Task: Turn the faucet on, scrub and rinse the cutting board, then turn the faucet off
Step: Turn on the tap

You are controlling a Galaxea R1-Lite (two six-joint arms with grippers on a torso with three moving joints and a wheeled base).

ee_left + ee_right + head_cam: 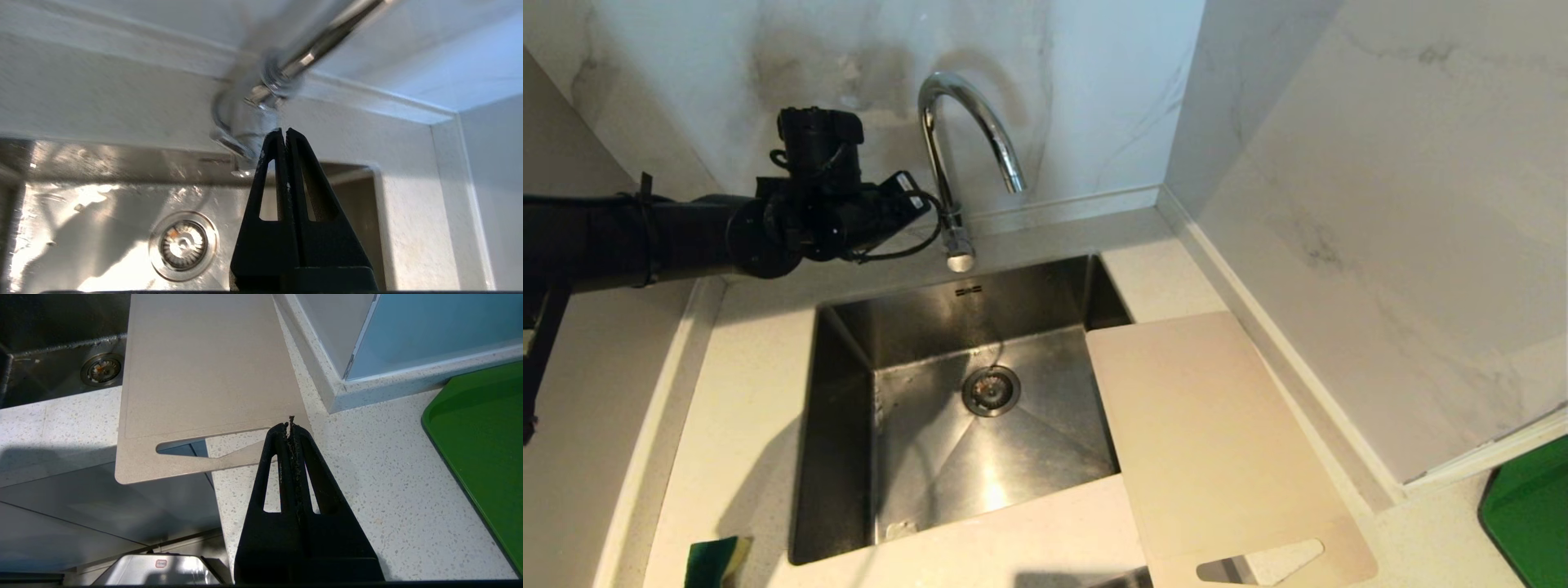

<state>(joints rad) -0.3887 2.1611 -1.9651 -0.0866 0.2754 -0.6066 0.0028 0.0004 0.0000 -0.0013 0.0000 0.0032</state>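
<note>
At far left, a green-and-yellow sponge (716,562) waits on the tabletop (743,367) for scrubbing. The left tool (284,131), pinched narrow and empty, noses at the base of the faucet (947,163), seemingly to nudge its lever; no water runs. The cutting board (1217,433) bridges the right rim of the sink (833,425), ready for rinsing. The right tool (291,425), also pinched narrow and empty, hangs above the board's handle end. No legible writing.
</note>
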